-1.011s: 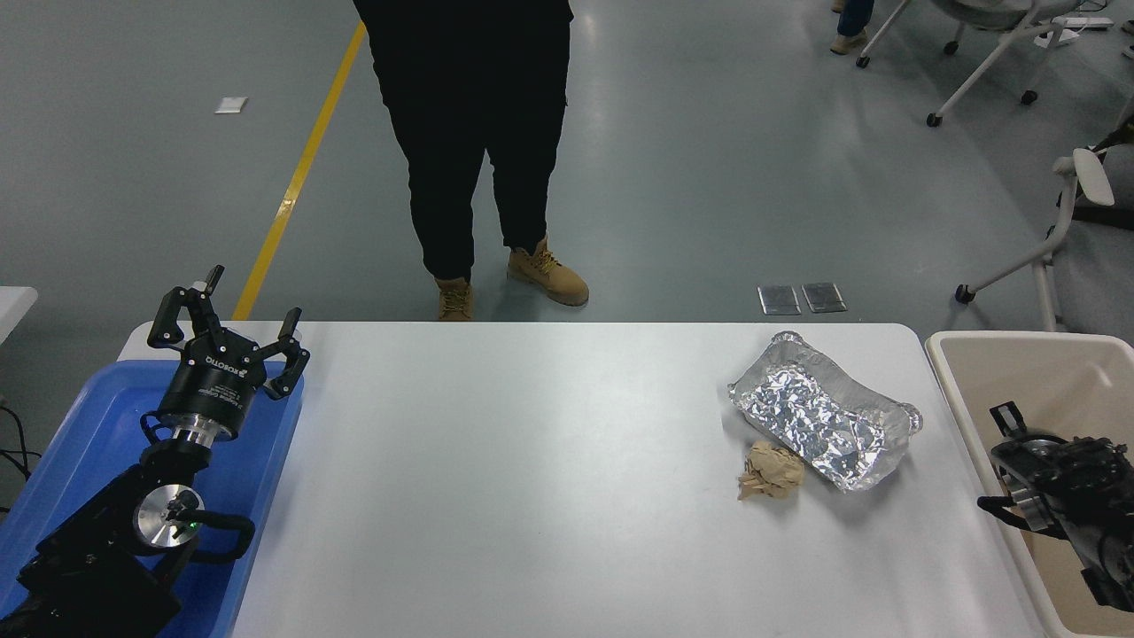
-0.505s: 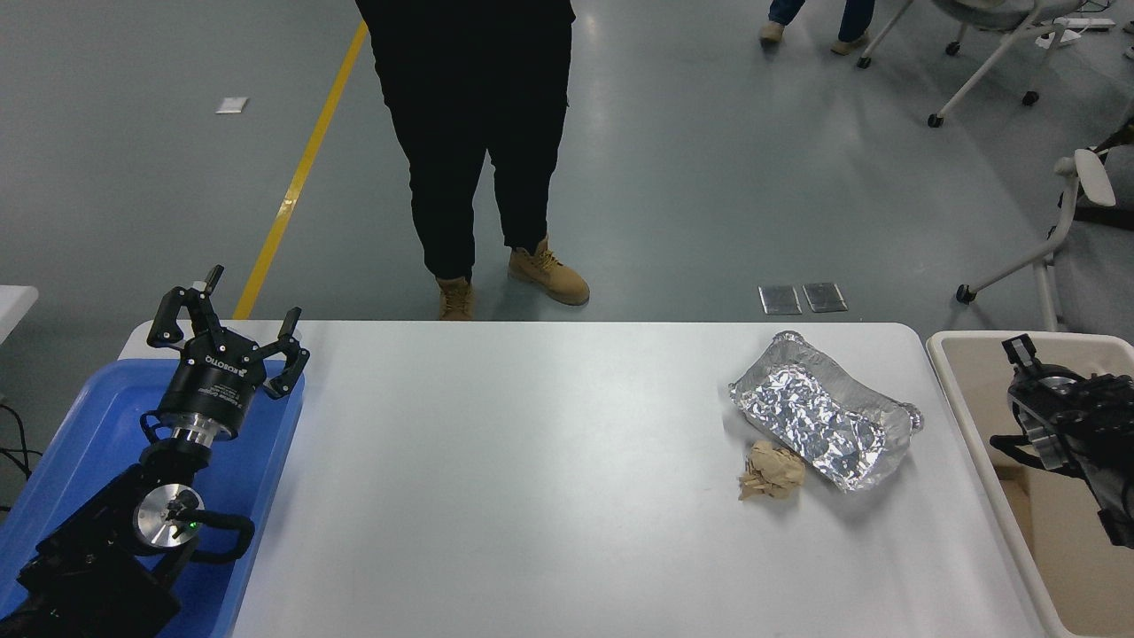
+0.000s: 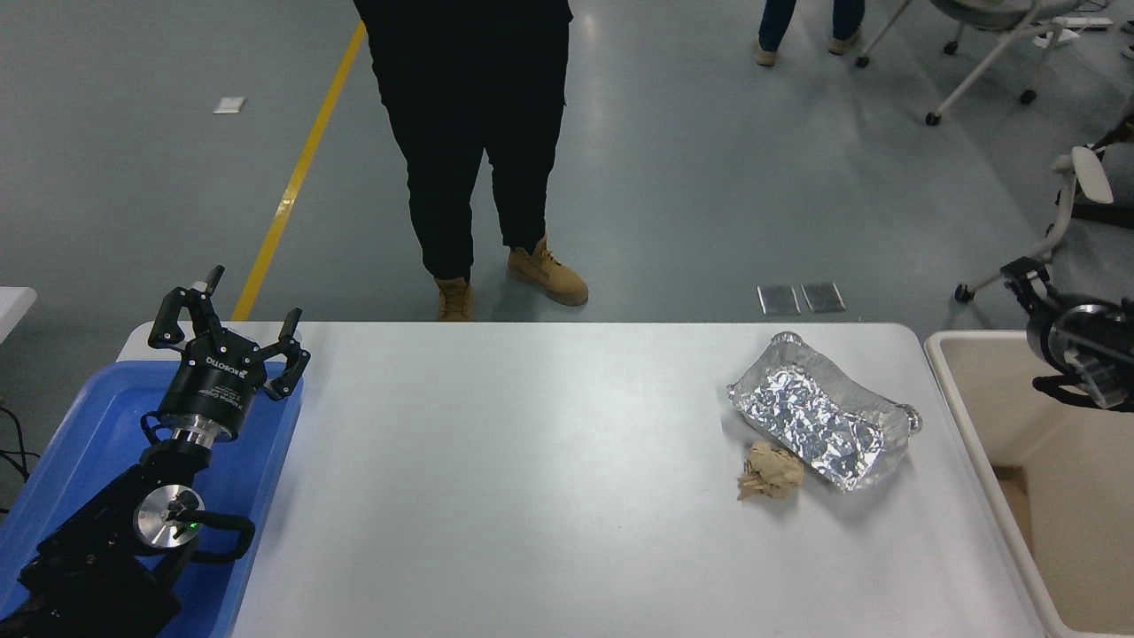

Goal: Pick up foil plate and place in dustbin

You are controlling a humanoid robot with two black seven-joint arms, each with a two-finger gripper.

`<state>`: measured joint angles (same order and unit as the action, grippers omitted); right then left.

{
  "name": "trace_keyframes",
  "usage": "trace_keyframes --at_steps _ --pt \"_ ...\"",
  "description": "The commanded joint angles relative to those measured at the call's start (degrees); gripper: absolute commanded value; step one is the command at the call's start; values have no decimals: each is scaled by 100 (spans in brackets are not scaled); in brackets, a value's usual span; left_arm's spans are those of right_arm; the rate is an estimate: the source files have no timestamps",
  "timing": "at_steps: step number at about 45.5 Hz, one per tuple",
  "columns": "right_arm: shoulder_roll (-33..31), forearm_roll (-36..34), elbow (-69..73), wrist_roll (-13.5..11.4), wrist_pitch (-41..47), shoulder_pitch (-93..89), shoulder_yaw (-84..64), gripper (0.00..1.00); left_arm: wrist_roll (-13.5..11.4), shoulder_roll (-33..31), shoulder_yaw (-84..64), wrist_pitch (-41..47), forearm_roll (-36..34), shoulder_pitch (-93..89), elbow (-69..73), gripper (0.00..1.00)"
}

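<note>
The foil plate (image 3: 819, 415) is a crinkled silver tray lying on the white table (image 3: 532, 478) at its right side, slanting from far left to near right. The dustbin (image 3: 1054, 496) is a large beige bin past the table's right edge. My right gripper (image 3: 1028, 326) comes in from the right edge, open and empty, held above the bin's far part, well to the right of the plate. My left gripper (image 3: 229, 321) is open and parked over the blue tray at the lower left.
A crumpled tan paper ball (image 3: 771, 470) lies against the plate's near left side. A blue plastic tray (image 3: 71, 443) sits at the table's left end. A person in black trousers and tan boots (image 3: 478, 177) stands at the far side. Chairs stand at the back right.
My right gripper has risen and moved away from me, from low inside the bin to above its far rim. The plate, the paper ball and the left arm have not moved.
</note>
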<state>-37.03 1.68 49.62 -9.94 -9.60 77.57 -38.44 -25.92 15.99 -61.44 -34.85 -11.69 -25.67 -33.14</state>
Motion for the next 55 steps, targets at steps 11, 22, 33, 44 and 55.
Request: trace_keyframes --at_steps 11,22,33,44,55 --pt "-121 -1 3113 -34 1012 3579 -2756 100 -1 0 0 5 0 0 1 98" --pt "-130 -10 3985 -34 2927 5346 -3389 100 -1 0 0 5 0 0 1 98" --pt "-130 -45 4046 -34 4326 6261 -3398 100 -1 0 0 5 0 0 1 98" --pt "-121 -80 4187 -34 5249 7184 -3398 100 -9 0 0 5 0 0 9 98" --pt "-121 -80 4178 -34 5364 7237 -3389 100 -1 0 0 5 0 0 1 98"
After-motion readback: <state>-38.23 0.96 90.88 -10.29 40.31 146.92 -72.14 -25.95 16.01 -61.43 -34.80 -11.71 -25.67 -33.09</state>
